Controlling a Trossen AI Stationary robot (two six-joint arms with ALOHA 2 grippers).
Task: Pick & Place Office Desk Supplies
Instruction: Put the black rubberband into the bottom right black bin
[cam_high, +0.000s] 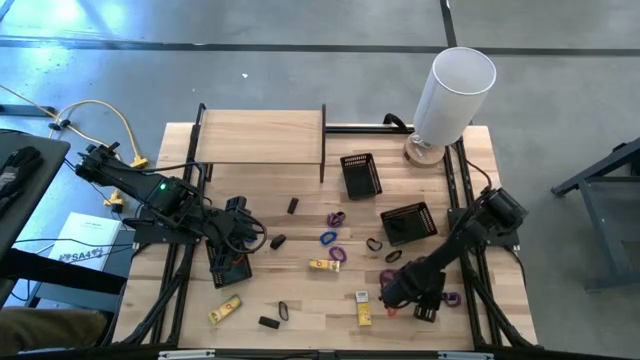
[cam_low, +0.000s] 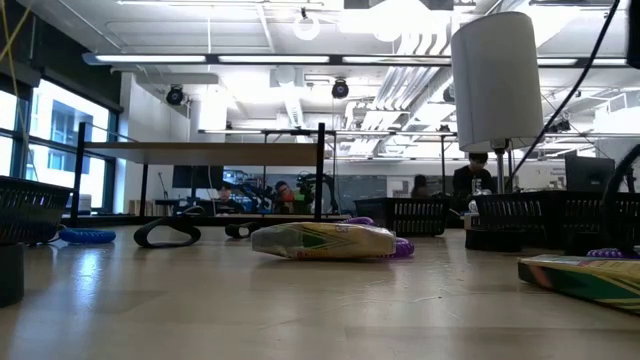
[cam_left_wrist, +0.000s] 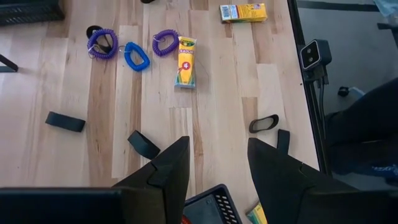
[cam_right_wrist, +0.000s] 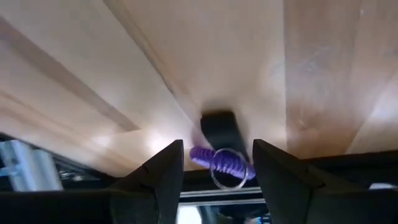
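Note:
The office desk supplies lie scattered on the wooden table (cam_high: 300, 290): purple loops (cam_high: 336, 217), a blue loop (cam_high: 327, 238), black blocks (cam_high: 293, 205) and yellow packets (cam_high: 323, 265). My right gripper (cam_high: 392, 290) is low over the table's near right. It is open, and a purple coiled loop with a metal ring (cam_right_wrist: 217, 162) lies between its fingertips (cam_right_wrist: 217, 152), in front of a black block (cam_right_wrist: 217, 127). My left gripper (cam_high: 245, 232) hangs open above the table's left part. Nothing is between its fingers (cam_left_wrist: 217, 146). My right gripper comes slanting down, with one finger (cam_right_wrist: 168, 168) on each side of the purple coiled loop's ring end (cam_right_wrist: 227, 169). The loop spans nearly the whole gap. Whether the fingers touch it, I cannot tell.
Two black mesh trays (cam_high: 361, 175) (cam_high: 408, 222) stand at the centre right. A tall white cylinder (cam_high: 450, 95) stands at the far right corner and a wooden shelf (cam_high: 262, 135) at the far left. Another black mesh tray lies under my left gripper.

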